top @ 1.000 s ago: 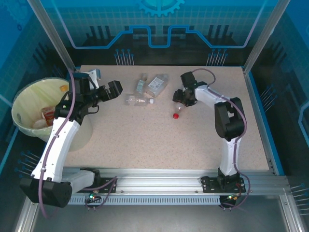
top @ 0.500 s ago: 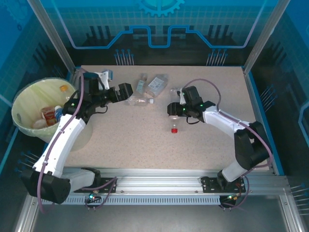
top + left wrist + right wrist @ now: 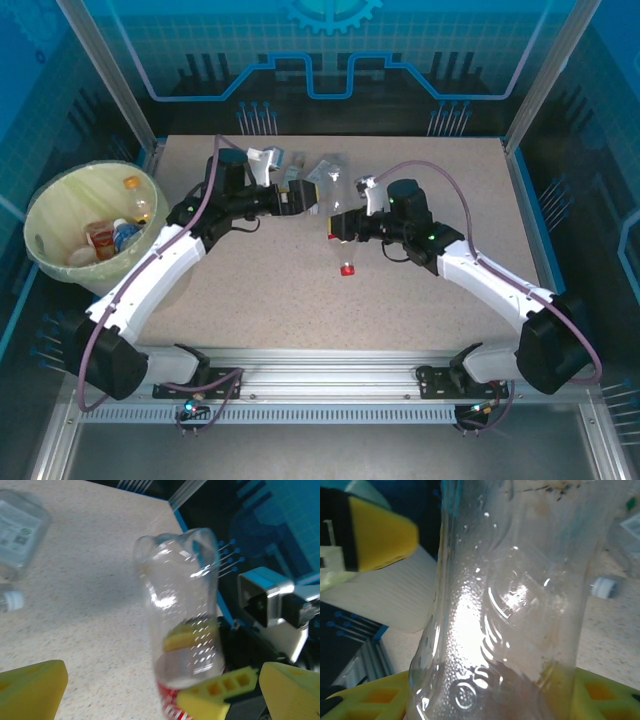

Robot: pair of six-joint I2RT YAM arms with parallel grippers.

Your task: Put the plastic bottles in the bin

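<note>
My right gripper [image 3: 338,228] is shut on a clear plastic bottle [image 3: 343,250] with a red cap, held above the middle of the table with the cap down. Its yellow fingers [image 3: 367,700] squeeze the bottle [image 3: 505,605] from both sides. My left gripper [image 3: 300,198] is open just left of it. The bottle's clear base [image 3: 180,610] stands up between its wide-spread yellow fingers [image 3: 30,690]. Two more bottles [image 3: 330,170] lie behind the grippers at the table's back. The pale yellow-green bin [image 3: 40,205] stands off the table's left edge with several bottles [image 3: 102,240] inside.
A clear labelled bottle [image 3: 20,525] with a white cap lies on the speckled tabletop [image 3: 400,300] just beyond the left gripper. A metal frame and blue panels close in the table at the back and sides.
My right arm has lifted the bottle and brought it slightly leftward above the table's middle. My left arm has swung right from the bin to meet it, jaws still wide.
</note>
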